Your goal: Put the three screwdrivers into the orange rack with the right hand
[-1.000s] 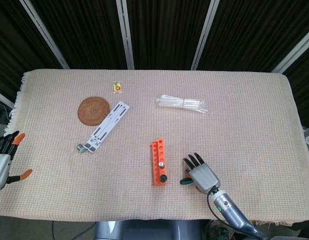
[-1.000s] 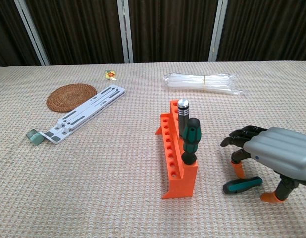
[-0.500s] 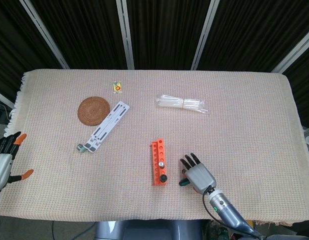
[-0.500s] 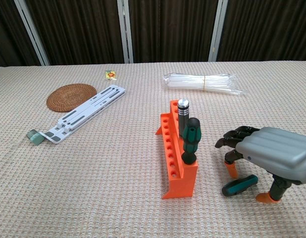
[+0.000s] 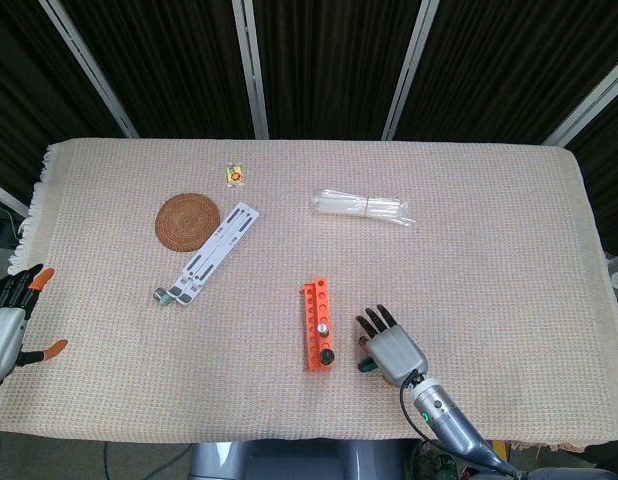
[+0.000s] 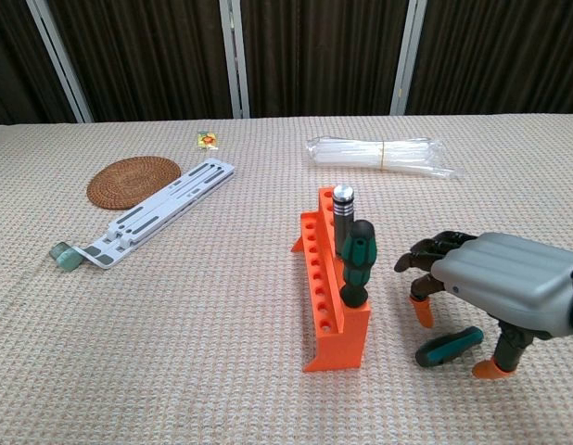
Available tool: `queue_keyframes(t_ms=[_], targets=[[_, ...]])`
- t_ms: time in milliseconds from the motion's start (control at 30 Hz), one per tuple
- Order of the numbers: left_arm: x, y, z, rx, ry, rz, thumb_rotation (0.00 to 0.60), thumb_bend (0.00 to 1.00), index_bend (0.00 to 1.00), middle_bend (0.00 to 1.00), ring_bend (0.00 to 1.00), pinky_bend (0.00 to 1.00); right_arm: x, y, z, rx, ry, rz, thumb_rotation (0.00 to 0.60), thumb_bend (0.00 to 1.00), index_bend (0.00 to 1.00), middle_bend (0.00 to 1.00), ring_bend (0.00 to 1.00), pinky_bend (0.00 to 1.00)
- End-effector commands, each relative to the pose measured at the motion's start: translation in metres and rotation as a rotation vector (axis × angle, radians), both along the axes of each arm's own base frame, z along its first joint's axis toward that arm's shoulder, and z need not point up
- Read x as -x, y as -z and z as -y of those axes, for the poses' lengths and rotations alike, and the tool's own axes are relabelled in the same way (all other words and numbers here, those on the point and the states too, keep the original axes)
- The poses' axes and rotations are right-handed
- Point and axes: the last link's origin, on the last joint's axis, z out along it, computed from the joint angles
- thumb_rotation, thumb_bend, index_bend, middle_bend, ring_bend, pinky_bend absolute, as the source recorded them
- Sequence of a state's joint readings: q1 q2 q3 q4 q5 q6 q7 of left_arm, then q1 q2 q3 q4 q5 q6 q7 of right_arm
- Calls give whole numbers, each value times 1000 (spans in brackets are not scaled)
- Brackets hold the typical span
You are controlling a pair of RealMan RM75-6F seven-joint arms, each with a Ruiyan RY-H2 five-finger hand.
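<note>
My right hand (image 6: 504, 287) arches over the last screwdriver (image 6: 450, 346) on the tabletop (image 6: 222, 306), fingers (image 6: 421, 311) apart, gripping nothing. Two screwdrivers stand in the rack (image 6: 325, 306). My left hand (image 5: 7, 320) rests open.

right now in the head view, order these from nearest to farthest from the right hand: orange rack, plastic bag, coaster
1. Orange rack: just left of the right hand, in the near half of the table.
2. Plastic bag: farther back, mid-table.
3. Coaster: far left, back.
</note>
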State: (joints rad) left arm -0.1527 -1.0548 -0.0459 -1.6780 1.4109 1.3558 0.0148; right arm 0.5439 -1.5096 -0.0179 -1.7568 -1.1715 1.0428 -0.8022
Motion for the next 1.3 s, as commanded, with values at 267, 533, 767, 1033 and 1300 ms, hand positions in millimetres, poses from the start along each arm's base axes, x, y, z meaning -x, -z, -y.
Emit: queue_keyframes(t_ms=[267,533,767,1033,1300], targets=[[1,2,-1,11,-7,0,600,153,39,0,0,0,-3,6,-2,-14,8,8,600,80,486,106,0,0],[3,2,0,17,-16,2,600,153,39,0,0,0,-7,12,1,-16,16,18,600,80,488,106,0,0],[5,2,-1,19,-19,3,600,152,37,0,0,0,-7,14,3,-13,24,17,600,125,472,106,0,0],[5,4,-1,29,-15,8,600,153,35,0,0,0,-5,15,5,-14,38,15,600,220,465,107,0,0],[4,5,-2,39,-15,9,600,152,34,0,0,0,-3,17,6,-21,46,13,600,224,467,106,0,0]])
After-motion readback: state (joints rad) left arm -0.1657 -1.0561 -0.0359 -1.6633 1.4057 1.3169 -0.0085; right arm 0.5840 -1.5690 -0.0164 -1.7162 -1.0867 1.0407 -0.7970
